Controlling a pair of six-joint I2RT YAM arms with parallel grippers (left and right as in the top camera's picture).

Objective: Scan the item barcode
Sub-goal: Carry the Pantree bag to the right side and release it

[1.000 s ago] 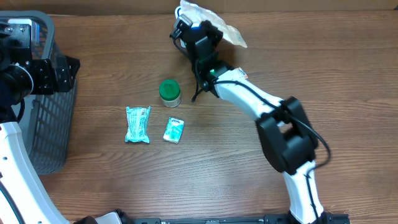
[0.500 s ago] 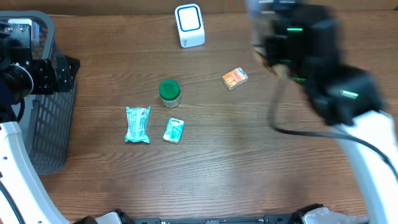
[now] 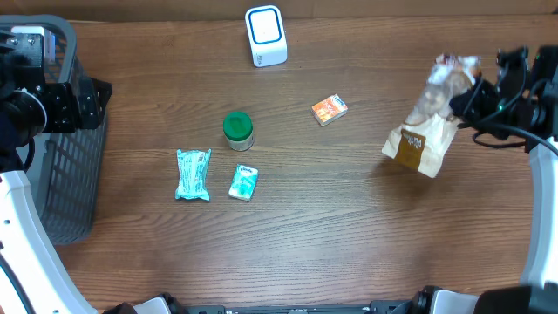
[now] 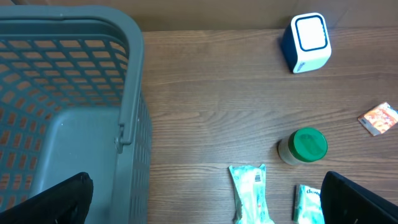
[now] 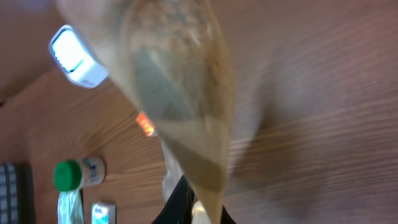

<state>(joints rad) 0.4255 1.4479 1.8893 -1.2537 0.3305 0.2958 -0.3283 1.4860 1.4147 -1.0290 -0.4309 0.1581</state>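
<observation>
Grey plastic mesh forms the basket at the far left. The left pincer hangs over its rim with the jaws spread wide and nothing in them. It poses no hazard where it is.

Moving right, a teal packet, a smaller teal pack and a green-lidded jar lie close together on the table. The white-and-blue scanner stands at the back edge, and a small orange box lies between the scanner and the right side.

The bag, which has already been held over the scanner, hangs at the far right, well apart from the scanner. The right pincer is pressed together on its upper end. You cannot tell whether its lower corner touches the table.

Watch for these faults:

1. Slip. The bag is thin, limp film held by one edge only. A quick swing may pull it out of the jaws.
2. No read. The barcode is not visible in any view. If the printed face crumples or turns away from the scanner window, expect the scan to fail.
3. Collision. The orange box lies near the direct path back to the scanner. A low carry may let the hanging bag sweep it aside.
4. Knock-over. The scanner looks light. Contact from the bag or the arm may tip it.
</observation>
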